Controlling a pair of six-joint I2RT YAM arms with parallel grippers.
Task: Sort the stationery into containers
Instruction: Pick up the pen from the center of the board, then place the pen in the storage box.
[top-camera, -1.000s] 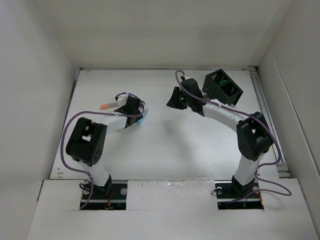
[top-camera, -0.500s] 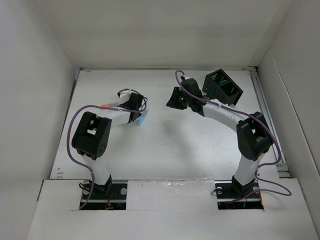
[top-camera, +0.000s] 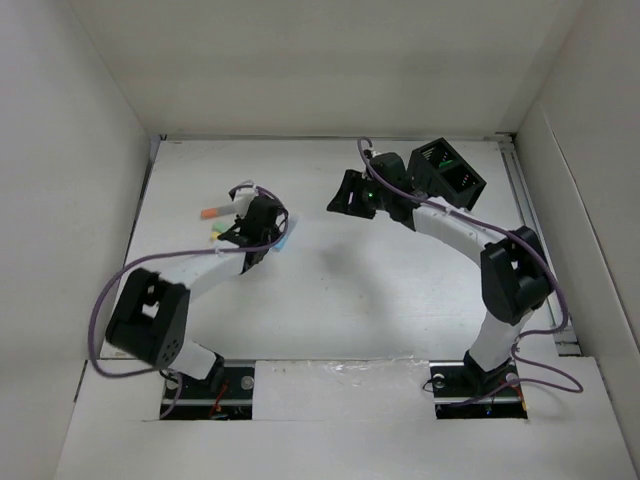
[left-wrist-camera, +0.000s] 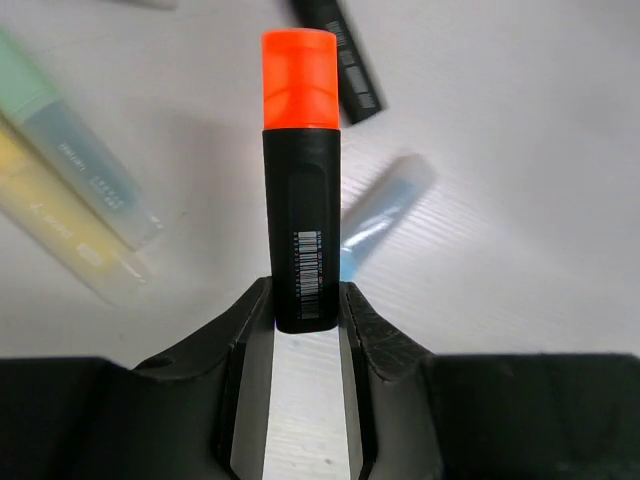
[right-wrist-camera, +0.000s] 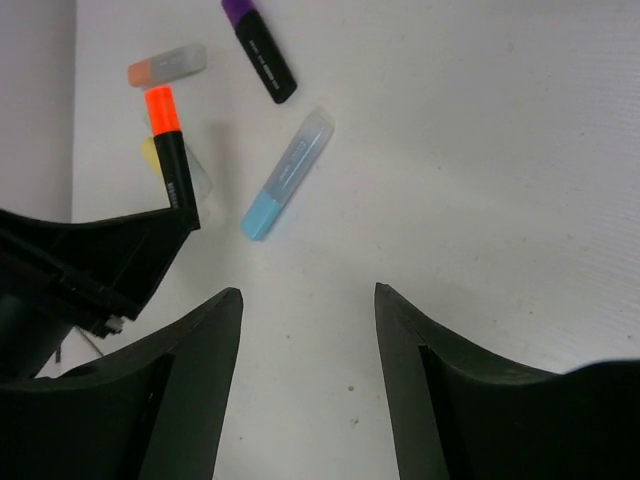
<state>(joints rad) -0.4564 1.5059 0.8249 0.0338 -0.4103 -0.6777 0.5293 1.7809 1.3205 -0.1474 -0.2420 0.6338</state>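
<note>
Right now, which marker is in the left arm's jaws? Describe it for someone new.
On the left half of the table, the left arm reaches into a cluster of markers. Between its jaws is a black marker with a barcode label. Its bright orange cap sets it apart from the pastel ones and the purple-capped black one.

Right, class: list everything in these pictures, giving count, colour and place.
orange marker: 1, black with orange cap, in left gripper
purple marker: 1, black with purple cap, on table
blue marker: 1, light blue, on table near orange marker
green marker: 1, pale green, on table
yellow marker: 1, pale yellow, beside green marker
peach marker: 1, pale orange, on table near purple marker
box: 1, black, table's far right
table: 1, white
left gripper: 1, black, shut on orange marker
right gripper: 1, black, open, empty
</note>
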